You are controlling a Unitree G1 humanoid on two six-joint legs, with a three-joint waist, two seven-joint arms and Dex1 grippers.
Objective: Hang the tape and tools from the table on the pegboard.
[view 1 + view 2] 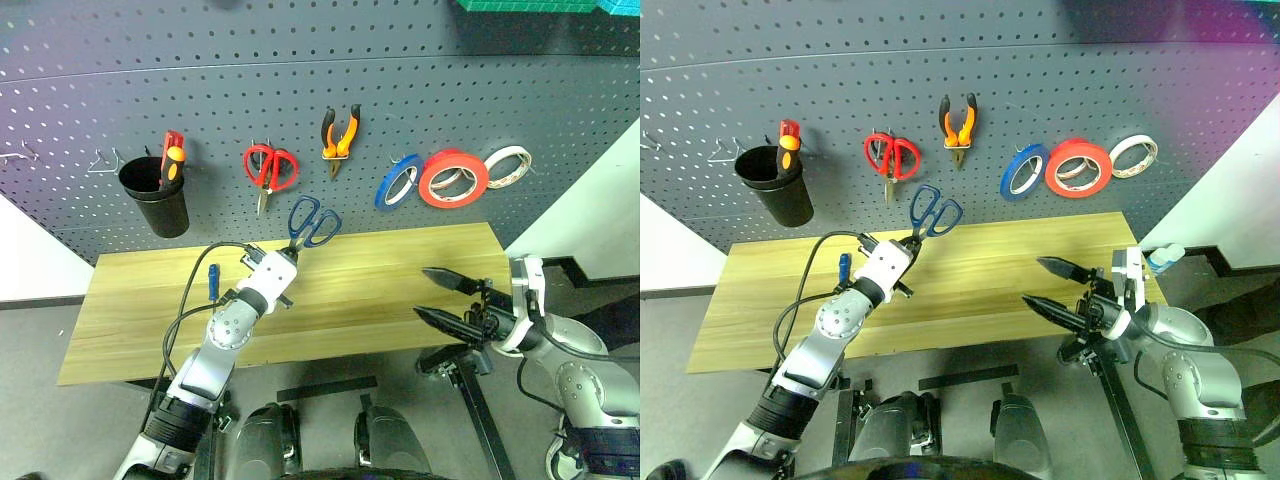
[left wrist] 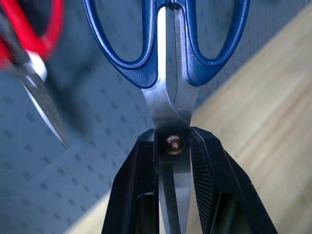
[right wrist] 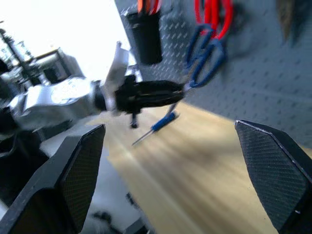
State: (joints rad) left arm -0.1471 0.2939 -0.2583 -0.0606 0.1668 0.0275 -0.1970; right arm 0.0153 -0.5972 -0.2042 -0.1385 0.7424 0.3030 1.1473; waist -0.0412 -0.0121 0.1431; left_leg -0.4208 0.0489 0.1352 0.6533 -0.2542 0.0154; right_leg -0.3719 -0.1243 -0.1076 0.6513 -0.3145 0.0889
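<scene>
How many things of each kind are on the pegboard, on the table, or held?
Scissors: 2, red and blue
Pliers: 1
Tape rolls: 3, blue, orange-red, pale
Screwdrivers: 2, in cup, on table
Cup: 1
Red-handled tool: 1, in cup
Total: 10

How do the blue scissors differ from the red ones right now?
The blue scissors have dark blue handles; the red scissors have red ones. The blue pair is clamped by its blades in the left hand, handles toward the pegboard; the red pair hangs on the pegboard, blades down. Both are closed.
</scene>
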